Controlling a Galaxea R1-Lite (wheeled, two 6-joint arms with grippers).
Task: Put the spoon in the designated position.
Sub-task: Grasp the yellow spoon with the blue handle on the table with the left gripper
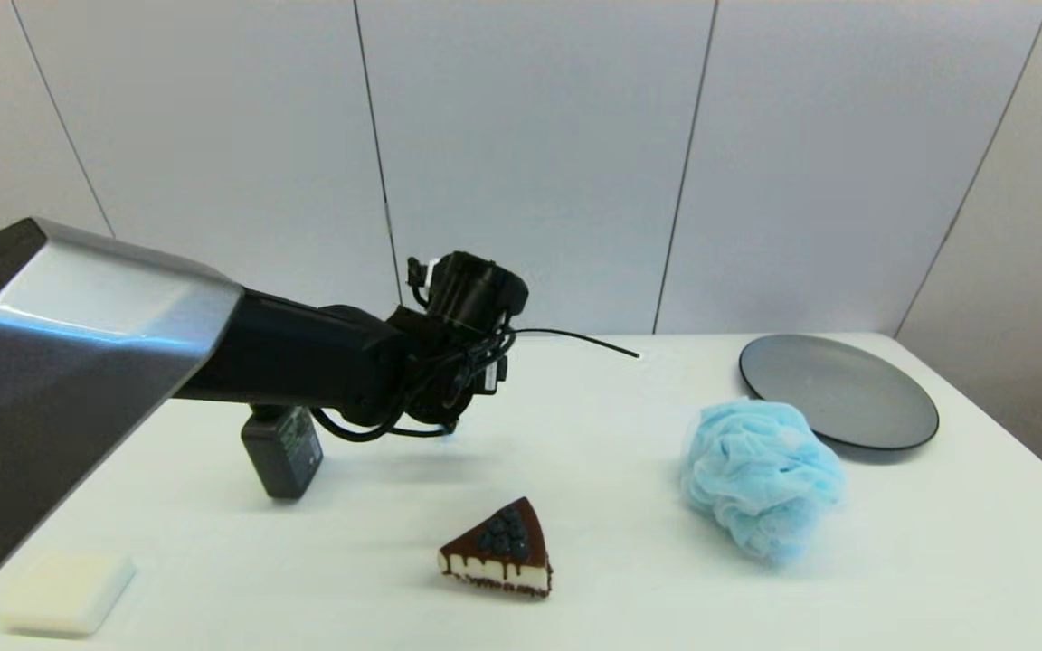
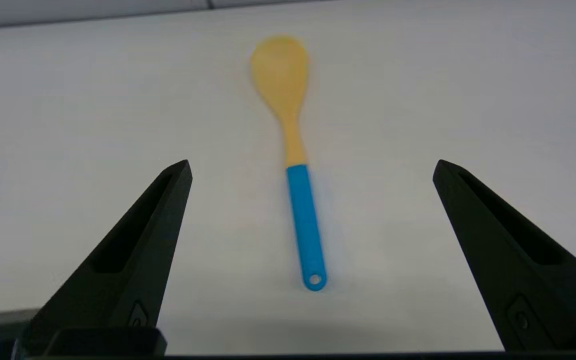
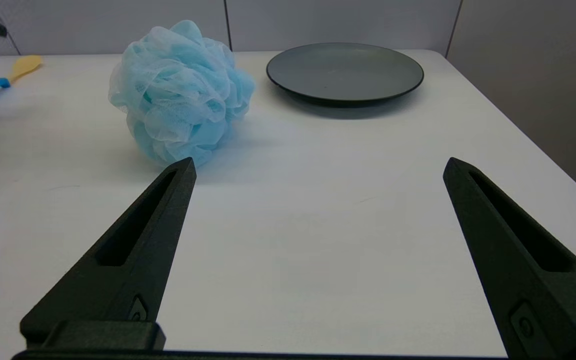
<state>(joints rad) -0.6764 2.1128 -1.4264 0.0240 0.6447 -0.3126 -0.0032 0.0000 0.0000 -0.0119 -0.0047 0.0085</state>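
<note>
Left pincer (image 2: 310, 165) hangs over the table (image 2: 68, 125) with fingers spread wide; the spoon (image 2: 295, 165) lies flat between them, seemingly untouched, blue handle end nearest the wrist, yellow bowl pointing away; right pincer (image 3: 318, 165) gapes, parked near the sponge (image 3: 180, 92)

Grey plate (image 1: 839, 389) beside blue bath pouf (image 1: 761, 475); cake slice (image 1: 498, 549) (chocolate-topped), white sponge (image 1: 67, 590).

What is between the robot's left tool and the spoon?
Nothing. In the left wrist view the left tool is open above the spoon, which lies flat on bare white table with only air between them.
</note>
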